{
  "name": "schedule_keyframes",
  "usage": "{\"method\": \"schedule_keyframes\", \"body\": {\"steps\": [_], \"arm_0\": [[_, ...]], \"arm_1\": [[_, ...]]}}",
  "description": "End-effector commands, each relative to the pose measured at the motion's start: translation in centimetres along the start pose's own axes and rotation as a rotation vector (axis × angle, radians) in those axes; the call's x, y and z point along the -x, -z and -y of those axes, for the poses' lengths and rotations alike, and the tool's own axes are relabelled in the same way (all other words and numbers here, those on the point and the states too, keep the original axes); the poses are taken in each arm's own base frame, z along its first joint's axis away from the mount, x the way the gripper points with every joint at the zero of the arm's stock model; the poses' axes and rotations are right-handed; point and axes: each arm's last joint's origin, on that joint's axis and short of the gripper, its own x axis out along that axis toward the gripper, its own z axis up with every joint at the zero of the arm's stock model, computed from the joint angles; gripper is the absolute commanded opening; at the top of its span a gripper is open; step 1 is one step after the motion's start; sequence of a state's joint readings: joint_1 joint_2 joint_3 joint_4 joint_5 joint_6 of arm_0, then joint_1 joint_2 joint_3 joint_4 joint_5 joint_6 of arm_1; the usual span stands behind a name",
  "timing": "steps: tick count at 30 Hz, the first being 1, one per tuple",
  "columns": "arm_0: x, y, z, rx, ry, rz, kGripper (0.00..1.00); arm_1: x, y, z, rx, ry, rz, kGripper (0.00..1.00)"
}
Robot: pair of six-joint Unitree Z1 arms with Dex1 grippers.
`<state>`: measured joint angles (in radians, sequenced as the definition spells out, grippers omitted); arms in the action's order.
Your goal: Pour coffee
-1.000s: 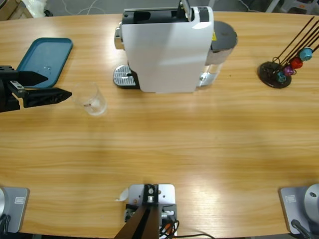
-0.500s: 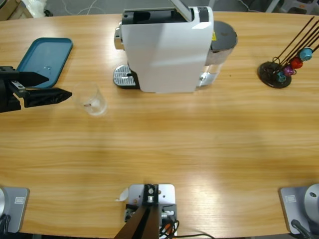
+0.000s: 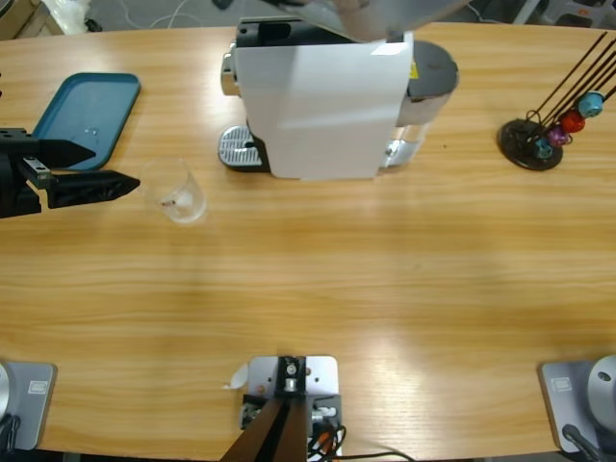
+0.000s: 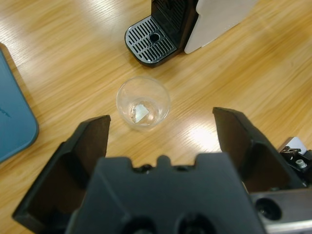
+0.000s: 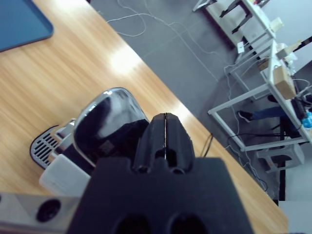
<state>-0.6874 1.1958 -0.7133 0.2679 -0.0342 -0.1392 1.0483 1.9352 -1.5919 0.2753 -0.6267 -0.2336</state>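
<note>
**Right arm swings in over the coffee machine**

Since half a second ago, our right arm (image 3: 371, 12) has moved in at the top edge, above the coffee machine (image 3: 322, 96); left side unchanged. Right gripper (image 5: 165, 127): jaws pressed together, holding nothing, over the machine's chrome lid (image 5: 105, 122). Left gripper (image 3: 96, 168): jaws spread wide, above and short of the glass tumbler (image 3: 176, 192), not touching. We see no coffee in the tumbler. Drip tray (image 4: 150, 45) bare. Blue tray (image 3: 87, 115) behind left gripper.
</note>
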Motion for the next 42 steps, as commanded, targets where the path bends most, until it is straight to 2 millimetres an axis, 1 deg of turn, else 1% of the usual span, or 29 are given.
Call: {"method": "schedule_keyframes", "body": {"steps": [1,6,12,19,26,30,33,36,37,39,40,42], "arm_0": [[-1.3,0.6,0.0,0.002,0.015,-0.056,0.908],[-1.3,0.6,0.0,0.002,0.015,-0.056,0.908],[-1.3,0.5,0.0,0.002,0.017,-0.058,0.908],[-1.5,0.5,0.0,0.003,0.016,-0.062,0.908],[-1.3,0.5,0.0,0.002,0.017,-0.058,0.904],[-1.4,0.5,0.0,0.002,0.017,-0.059,0.904],[-1.3,0.5,0.0,0.002,0.017,-0.058,0.904],[-1.3,0.6,0.0,0.002,0.017,-0.059,0.904],[-1.3,0.6,0.0,0.002,0.017,-0.058,0.904],[-1.3,0.6,0.0,0.002,0.016,-0.06,0.904],[-1.3,0.6,0.0,0.002,0.016,-0.06,0.904],[-1.4,0.5,0.1,0.003,0.018,-0.063,0.904]], "arm_1": [[-3.6,4.5,-6.9,0.098,-0.107,-0.123,0.0],[-3.8,5.3,-7.6,0.091,-0.113,-0.133,0.0],[-4.2,6.4,-8.8,0.084,-0.124,-0.144,0.0],[-4.2,6.7,-10.2,0.083,-0.146,-0.146,0.0],[-4.2,7.5,-11.7,0.079,-0.169,-0.163,0.0],[-4.2,8.4,-11.9,0.071,-0.169,-0.171,0.0],[-4.2,8.5,-11.9,0.069,-0.169,-0.172,0.0],[-4.2,8.2,-11.8,0.062,-0.165,-0.161,0.0],[-4.2,8.1,-11.5,0.061,-0.158,-0.157,0.0],[-4.3,7.6,-10.2,0.051,-0.131,-0.146,0.0],[-4.0,7.1,-9.3,0.044,-0.119,-0.133,0.0],[-3.2,6.4,-8.4,0.035,-0.113,-0.11,0.0]]}}
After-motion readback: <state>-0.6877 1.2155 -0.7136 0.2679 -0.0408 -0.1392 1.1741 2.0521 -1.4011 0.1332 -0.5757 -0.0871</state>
